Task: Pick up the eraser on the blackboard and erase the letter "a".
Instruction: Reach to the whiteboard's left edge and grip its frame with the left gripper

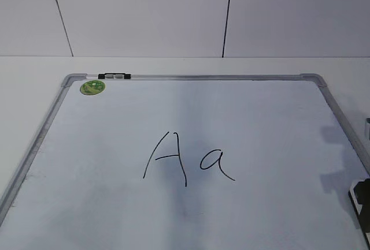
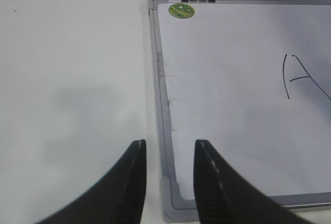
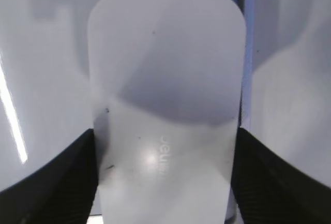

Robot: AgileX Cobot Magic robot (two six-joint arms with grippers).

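Where the right wrist view looks straight down, the eraser [image 3: 165, 105] fills the frame: a white block with rounded corners and faint grey lettering, lying on the blackboard [image 3: 41, 53] beside the frame's right rail. The right gripper [image 3: 165, 177] straddles it, one black finger against each long side; whether the fingers already press or only touch cannot be told. By its look, the block is light, rigid and glossy, so it is likely to slip under a weak pinch. The long flat sides, near the middle of their length, offer the best hold, keeping the underside level for wiping. In the exterior view this gripper [image 1: 361, 201] shows only as a dark shape at the right edge, near the board's frame.

In the left wrist view, the left gripper [image 2: 168, 157] hangs with its fingers apart and empty, over the near left corner of the board's frame, with bare table [image 2: 67, 79] to its left.

Farther out, at mid-board, the letter "a" [image 1: 215, 163] stands just right of the capital "A" [image 1: 166, 159], well apart from the eraser. Beyond these, a green sticker [image 1: 92, 87] and a small black clip [image 1: 114, 76] mark the far left corner.
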